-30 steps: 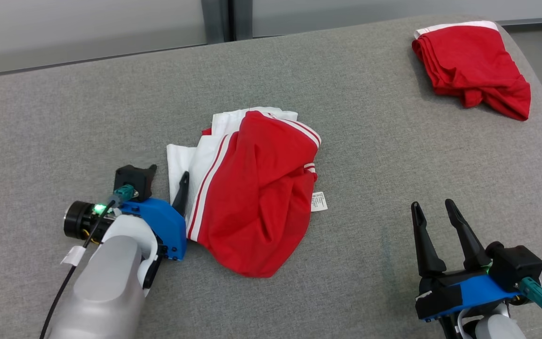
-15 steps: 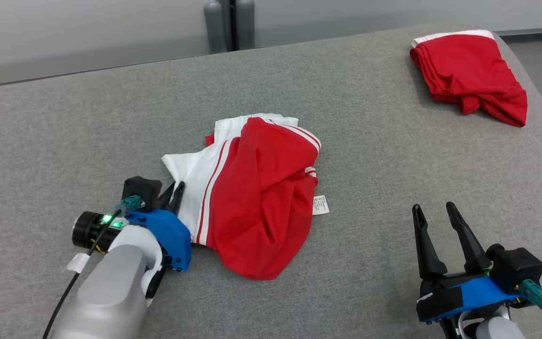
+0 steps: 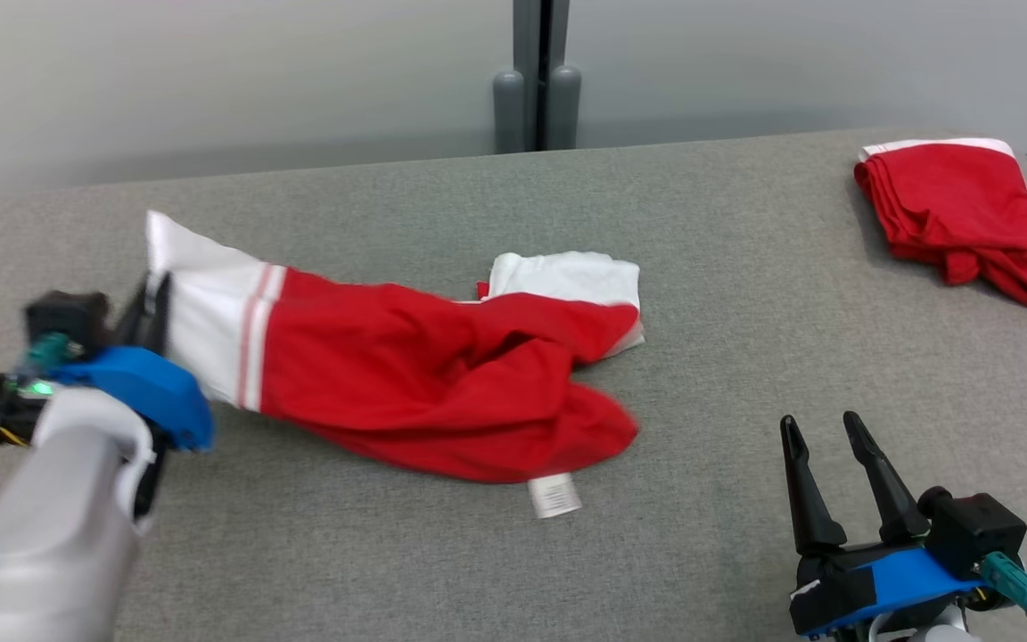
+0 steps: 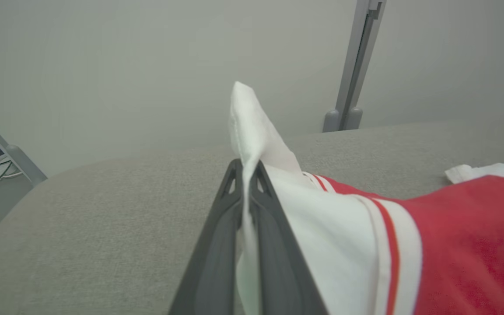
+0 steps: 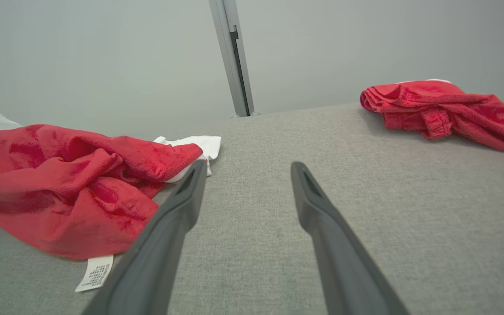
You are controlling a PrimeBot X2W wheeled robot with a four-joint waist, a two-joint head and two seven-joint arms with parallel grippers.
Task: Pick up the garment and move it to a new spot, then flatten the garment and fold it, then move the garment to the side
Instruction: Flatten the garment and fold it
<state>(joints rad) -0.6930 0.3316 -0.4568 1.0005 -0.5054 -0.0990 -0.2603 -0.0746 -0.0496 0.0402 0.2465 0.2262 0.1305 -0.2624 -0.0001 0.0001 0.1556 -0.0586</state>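
Garment: the red garment (image 3: 442, 392) with white banding lies stretched across the middle-left of the grey bench (image 3: 745, 294); its white edge (image 4: 252, 131) is lifted off the surface, the rest trails on the cloth, care label (image 3: 554, 496) showing at the near side.
My left gripper (image 3: 150, 303): clamped on that white edge; the fabric stands up between my two dark fingers (image 4: 217, 245).
My right gripper (image 3: 830, 481): fingers apart, holding nothing, resting low at the near right, well apart from the garment.
Other cloth: a second red garment (image 3: 959, 214) sits bunched at the far right corner.
Step in hand: I judge this the pick-up and move to a new spot.
Next move: probably carry the edge onward, set it down, then spread it flat with both grippers.
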